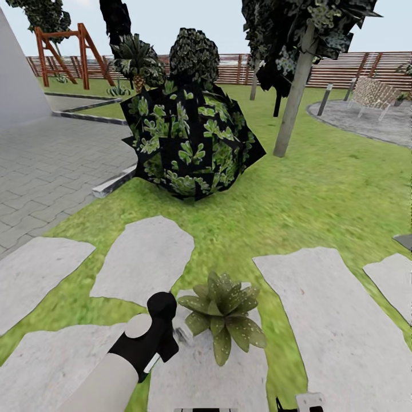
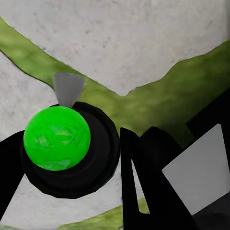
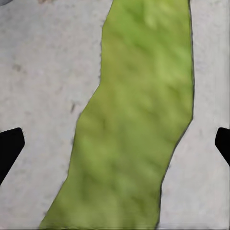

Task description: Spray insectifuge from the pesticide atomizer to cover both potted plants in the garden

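Pesticide atomizer (image 2: pixel 62 143) in left gripper (image 1: pixel 163 326), beside potted plant (image 1: pixel 224 320) (dark bush (image 1: pixel 191 143) beyond)

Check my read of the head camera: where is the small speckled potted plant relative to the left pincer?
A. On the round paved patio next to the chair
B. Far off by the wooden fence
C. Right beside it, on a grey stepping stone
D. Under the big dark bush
C. In the head view the potted plant sits on a stepping stone, just beside the left pincer, well short of the bush.

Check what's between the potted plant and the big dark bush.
Only bare lawn separates the potted plant from the bush, per the head view.
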Motion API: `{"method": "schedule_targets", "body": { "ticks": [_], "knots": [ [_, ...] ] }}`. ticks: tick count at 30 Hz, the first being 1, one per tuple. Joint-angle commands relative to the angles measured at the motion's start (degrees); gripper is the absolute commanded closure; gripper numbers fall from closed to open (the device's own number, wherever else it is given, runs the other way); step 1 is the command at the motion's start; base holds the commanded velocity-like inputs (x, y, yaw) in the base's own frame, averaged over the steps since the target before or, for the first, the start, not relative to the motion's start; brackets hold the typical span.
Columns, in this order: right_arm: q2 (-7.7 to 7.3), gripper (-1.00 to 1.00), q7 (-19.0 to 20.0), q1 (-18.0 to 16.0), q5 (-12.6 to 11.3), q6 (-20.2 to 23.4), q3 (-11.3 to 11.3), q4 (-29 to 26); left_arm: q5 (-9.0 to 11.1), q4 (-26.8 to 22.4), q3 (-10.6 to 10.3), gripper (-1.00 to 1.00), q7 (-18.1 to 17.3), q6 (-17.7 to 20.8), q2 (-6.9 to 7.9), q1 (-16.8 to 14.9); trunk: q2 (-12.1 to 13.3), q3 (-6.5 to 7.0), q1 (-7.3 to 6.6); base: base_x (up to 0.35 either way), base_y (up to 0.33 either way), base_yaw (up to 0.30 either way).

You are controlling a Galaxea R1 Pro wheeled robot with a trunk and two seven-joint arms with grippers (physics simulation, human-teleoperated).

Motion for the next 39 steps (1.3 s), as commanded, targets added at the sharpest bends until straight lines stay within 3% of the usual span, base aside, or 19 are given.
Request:
{"method": "schedule_targets", "body": {
  "ticks": [1, 7, 10, 13, 17, 23, 39],
  "knots": [
    [0.0, -1.0, -0.6, 0.0, 0.3, -0.1, 0.5, 0.0, -0.6, 0.0, 0.0, 1.0, -0.6, 0.6, 0.0, 0.0, 0.0, -0.04, -0.02, -0.047, 0.007, -0.003],
    [0.0, -1.0, -0.6, 0.0, 0.3, -0.1, 0.5, 0.1, -0.6, 0.0, -0.2, 1.0, -0.7, 0.5, 0.0, 0.0, 0.0, -0.04, -0.02, 0.125, 0.115, 0.0],
    [0.0, -1.0, -0.6, 0.0, 0.3, -0.1, 0.5, 0.1, -0.6, 2.3, -0.4, 1.0, -0.6, 0.4, 0.0, 0.0, 0.0, -0.04, -0.02, 0.009, 0.008, 0.0],
    [0.0, -1.0, -0.6, 0.0, 0.3, -0.1, 0.5, 0.1, -2.0, 4.7, -0.6, 1.0, -0.6, 0.3, -0.09, -0.1, 0.0, -0.04, -0.02, 0.002, 0.002, 0.0],
    [0.0, -1.0, -0.6, 0.0, 0.3, -0.1, 0.5, 0.1, -3.5, 4.5, -0.5, 1.0, -1.0, 0.4, -0.69, -1.8, 0.0, -0.04, -0.02, 0.0, 0.0, 0.0],
    [0.0, -1.0, -0.6, 0.0, 0.3, -0.1, 0.5, 0.0, -2.9, 4.2, -0.3, 1.0, -1.9, 0.8, -0.69, -5.7, 0.0, -0.04, -0.02, 0.0, 0.0, 0.0],
    [0.0, -1.0, -0.6, 0.0, 0.3, -0.1, 0.5, 0.0, -3.3, 4.3, -0.1, 1.0, -2.0, 0.6, -0.53, -5.4, 0.0, -0.04, -0.02, -0.058, 0.082, -0.121]
  ]
}}
